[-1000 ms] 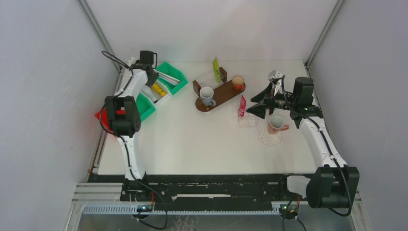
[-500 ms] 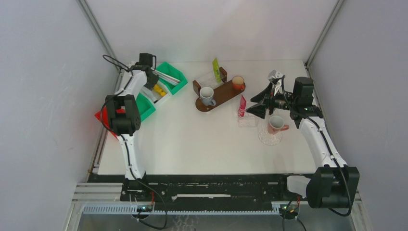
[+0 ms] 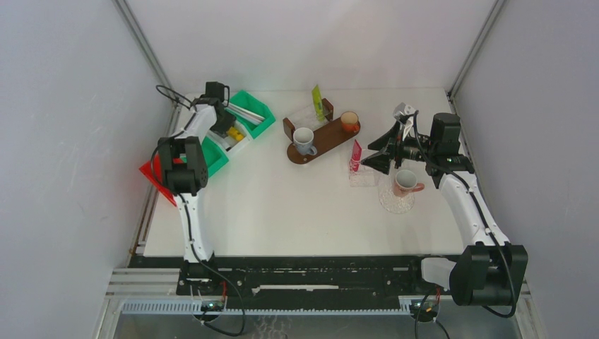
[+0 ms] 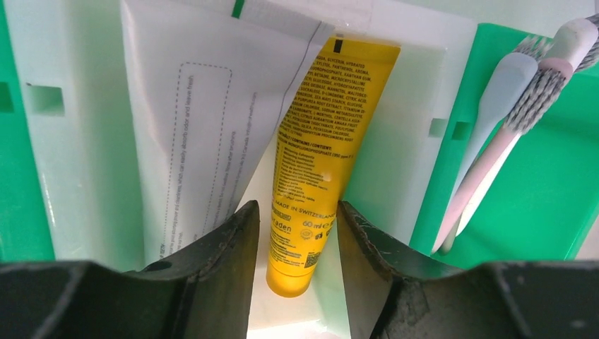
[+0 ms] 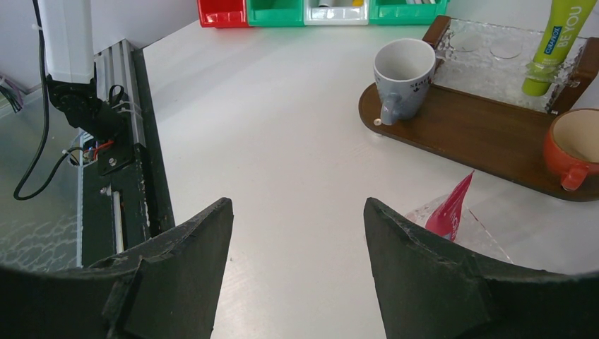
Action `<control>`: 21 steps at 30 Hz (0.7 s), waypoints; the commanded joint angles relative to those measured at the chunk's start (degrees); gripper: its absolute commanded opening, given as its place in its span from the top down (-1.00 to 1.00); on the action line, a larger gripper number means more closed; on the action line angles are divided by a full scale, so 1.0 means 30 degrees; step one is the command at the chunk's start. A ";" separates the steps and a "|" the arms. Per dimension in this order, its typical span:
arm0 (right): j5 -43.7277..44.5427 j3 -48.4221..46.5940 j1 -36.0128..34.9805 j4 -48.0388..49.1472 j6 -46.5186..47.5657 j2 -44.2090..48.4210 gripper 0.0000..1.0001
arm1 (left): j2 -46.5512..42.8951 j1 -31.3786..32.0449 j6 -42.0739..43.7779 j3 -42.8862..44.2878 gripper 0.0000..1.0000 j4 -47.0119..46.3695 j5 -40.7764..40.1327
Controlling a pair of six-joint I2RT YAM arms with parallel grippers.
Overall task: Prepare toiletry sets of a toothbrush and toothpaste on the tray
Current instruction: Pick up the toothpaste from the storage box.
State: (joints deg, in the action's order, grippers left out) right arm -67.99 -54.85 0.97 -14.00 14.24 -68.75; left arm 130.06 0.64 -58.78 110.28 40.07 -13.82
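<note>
From above, my left gripper (image 3: 228, 127) reaches over the row of bins at the far left of the table, above the white bin (image 3: 239, 143) that sits between two green ones. My right gripper (image 3: 373, 159) hangs on the right with its fingers spread, just right of a pink tube (image 3: 356, 153) standing in a clear glass dish (image 3: 363, 178). A pink mug (image 3: 405, 182) sits on a glass saucer (image 3: 393, 203) near that hand. Further back, the wooden tray (image 3: 326, 141) carries a grey mug (image 3: 304, 140), an orange cup (image 3: 349, 121) and a green-yellow tube (image 3: 318, 103). Through my left wrist camera, my left gripper (image 4: 297, 210) is open, one finger either side of the near end of a yellow tube (image 4: 321, 141) lying in the white bin (image 4: 417, 106). I cannot tell if they touch it. A white tube (image 4: 198, 127) overlaps its left edge, and toothbrushes (image 4: 494, 155) lie in the green bin (image 4: 544, 198) to the right. Through my right wrist camera, my right gripper (image 5: 297, 205) is wide apart and holds nothing. Beyond it the grey mug (image 5: 404, 70) and orange cup (image 5: 576, 145) stand on the wooden tray (image 5: 480, 138), and the green-yellow tube (image 5: 554, 42) is upright in a glass holder (image 5: 487, 63).
</note>
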 commanded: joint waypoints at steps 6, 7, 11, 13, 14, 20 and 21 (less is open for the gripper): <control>-0.0185 -0.0642 -0.0130 0.0385 0.0217 0.0680 -0.52 | 0.0955 -0.0073 0.0490 0.1928 -0.05 0.0248 0.0706; -0.0178 -0.0642 -0.0161 0.0370 0.0217 0.0695 -0.52 | 0.1062 -0.0084 0.0471 0.1987 -0.06 0.0303 0.0817; -0.0184 -0.0642 -0.0122 0.0387 0.0203 0.0754 -0.52 | 0.1065 -0.0120 0.0232 0.1918 0.19 0.0436 0.0812; -0.0205 -0.0642 -0.0146 0.0407 0.0181 0.0768 -0.52 | 0.0976 -0.0145 0.0116 0.1760 0.33 0.0415 0.0803; -0.0191 -0.0642 -0.0137 0.0417 0.0165 0.0769 -0.52 | 0.0937 -0.0170 0.0102 0.1747 0.42 0.0419 0.0818; -0.0171 -0.0642 -0.0168 0.0394 0.0197 0.0696 -0.52 | 0.0051 -0.0165 0.0200 0.0960 0.65 -0.0046 0.0327; -0.0165 -0.0642 -0.0173 0.0390 0.0200 0.0683 -0.52 | -0.0164 -0.0179 0.0281 0.0742 0.65 -0.0184 0.0162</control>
State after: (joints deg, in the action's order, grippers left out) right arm -67.99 -54.85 0.93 -13.98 14.22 -68.14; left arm 132.51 0.45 -58.50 113.80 39.11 -11.60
